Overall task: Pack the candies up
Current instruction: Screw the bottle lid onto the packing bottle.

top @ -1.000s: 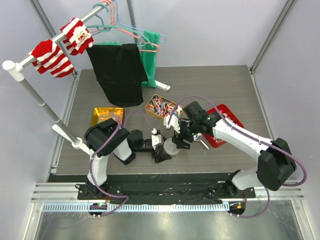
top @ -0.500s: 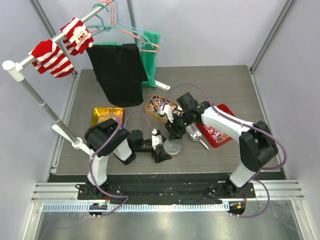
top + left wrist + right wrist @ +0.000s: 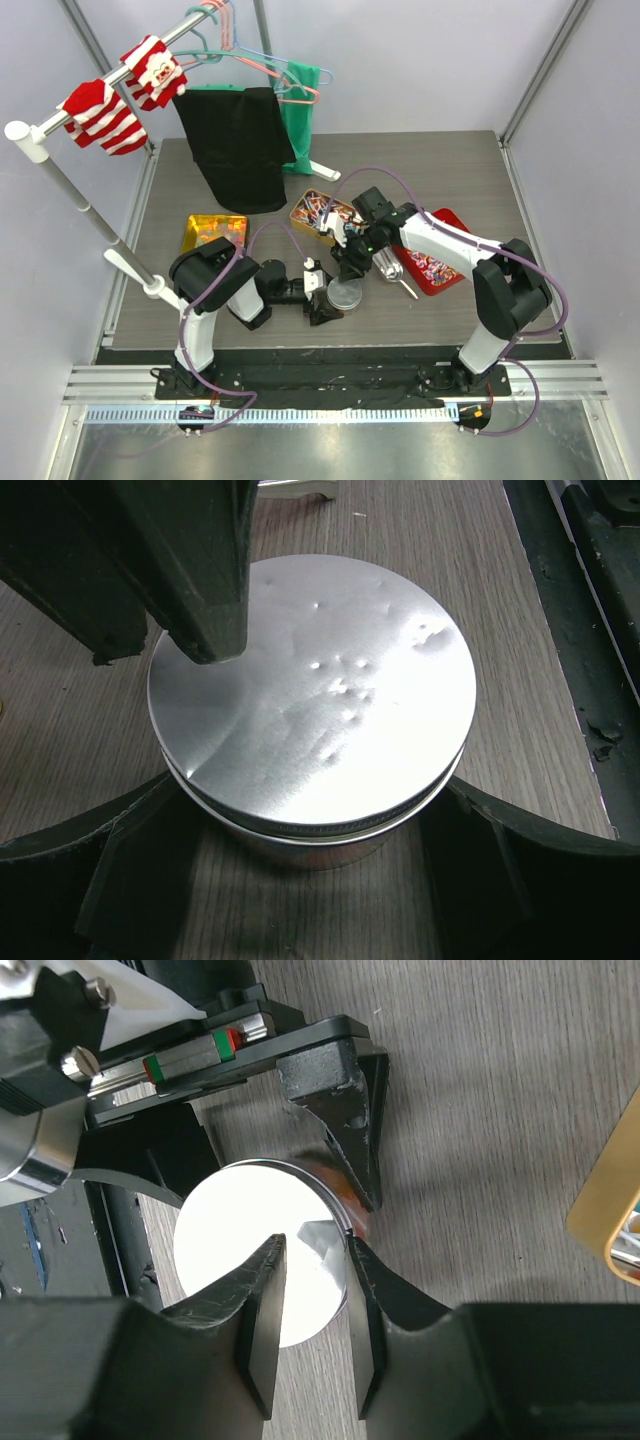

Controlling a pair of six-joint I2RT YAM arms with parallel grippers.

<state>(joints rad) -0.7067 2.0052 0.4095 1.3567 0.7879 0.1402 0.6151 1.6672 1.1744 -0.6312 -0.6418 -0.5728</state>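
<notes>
One round clear jar, silver metal lid on, stands on the grey wood-grain desk [image 3: 450, 170] close to its near edge. The left gripper [image 3: 310, 825] has its jaws clamped on the jar's body, one on each side. The right gripper [image 3: 310, 1295] hangs over the lid's rim with its jaws a narrow gap apart; whether they pinch the rim I cannot tell. The candies [image 3: 322, 214] lie in three trays. One yellow rectangular tray [image 3: 188, 232] is at 10 o'clock from the jar, one gold tray [image 3: 293, 210] at 12 o'clock and one red tray [image 3: 465, 228] at 2 o'clock. One small silver scoop [image 3: 392, 268] lies just beside the red tray's left edge. Bare desk shows beyond the trays toward the far right corner, and a thin strip runs between the jar and the near edge.
</notes>
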